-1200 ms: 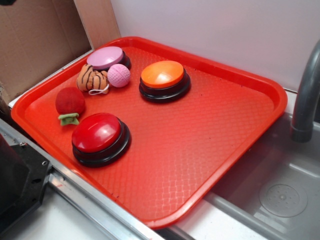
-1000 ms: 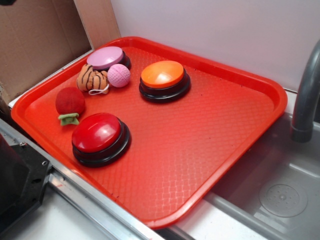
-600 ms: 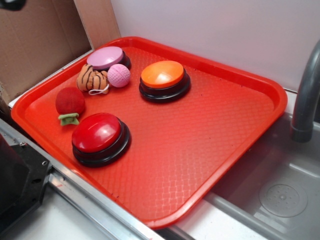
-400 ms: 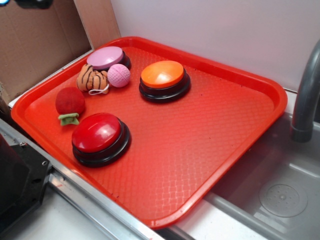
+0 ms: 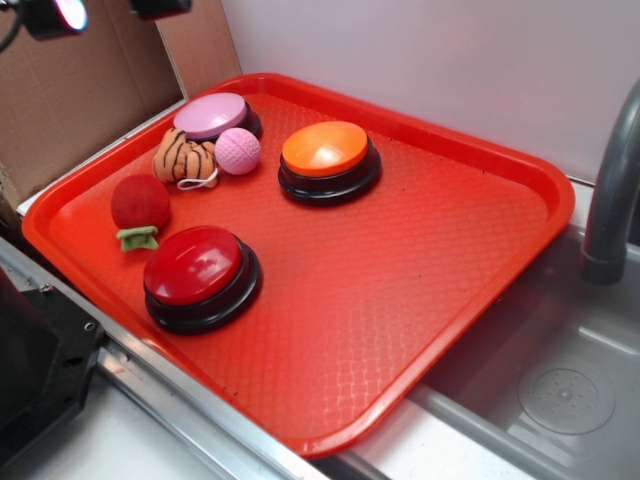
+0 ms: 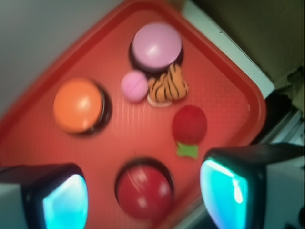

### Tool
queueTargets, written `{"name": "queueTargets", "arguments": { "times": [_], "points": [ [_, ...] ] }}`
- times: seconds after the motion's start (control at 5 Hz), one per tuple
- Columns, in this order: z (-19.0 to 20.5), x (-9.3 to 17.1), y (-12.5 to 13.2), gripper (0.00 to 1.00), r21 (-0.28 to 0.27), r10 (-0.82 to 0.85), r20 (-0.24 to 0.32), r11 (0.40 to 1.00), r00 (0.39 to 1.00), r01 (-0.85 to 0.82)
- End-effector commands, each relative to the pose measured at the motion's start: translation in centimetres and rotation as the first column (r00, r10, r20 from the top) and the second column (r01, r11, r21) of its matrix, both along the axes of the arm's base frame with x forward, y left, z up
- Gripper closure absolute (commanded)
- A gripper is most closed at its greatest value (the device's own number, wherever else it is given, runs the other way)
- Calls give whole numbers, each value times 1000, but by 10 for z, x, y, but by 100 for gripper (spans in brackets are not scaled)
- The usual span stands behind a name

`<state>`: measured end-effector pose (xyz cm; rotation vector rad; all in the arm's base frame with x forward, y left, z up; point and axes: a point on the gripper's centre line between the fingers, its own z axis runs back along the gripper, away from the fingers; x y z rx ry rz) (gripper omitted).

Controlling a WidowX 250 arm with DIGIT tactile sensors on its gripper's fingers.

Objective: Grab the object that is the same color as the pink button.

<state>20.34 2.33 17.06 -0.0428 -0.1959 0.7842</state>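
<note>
The object, a small dimpled pink ball (image 5: 238, 151), lies at the back left of the red tray (image 5: 400, 300), just in front of the pink button (image 5: 210, 114) and touching an orange striped plush toy (image 5: 183, 158). From the wrist, the ball (image 6: 134, 86) shows below the pink button (image 6: 156, 43). My gripper (image 5: 100, 10) is only partly in view at the top left corner, high above the tray. In the wrist view the gripper (image 6: 145, 198) is open, its fingers wide apart with nothing between them, well away from the ball.
An orange button (image 5: 325, 148) and a red button (image 5: 195, 265) stand on the tray, with a red plush ball (image 5: 140, 203) at the left. A cardboard wall (image 5: 70, 90) rises behind. A sink (image 5: 565, 400) and grey faucet (image 5: 610, 200) are at the right.
My gripper has come into the exterior view at the top left corner and shifted rightward. Nothing on the tray has moved.
</note>
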Motion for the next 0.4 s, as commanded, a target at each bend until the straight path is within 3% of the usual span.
{"name": "queueTargets", "arguments": {
  "times": [0.0,0.2],
  "points": [
    [-38,41,36,0,95,279,43,955,959,-282],
    [-65,56,46,0,121,382,94,912,919,-392]
  ]
}}
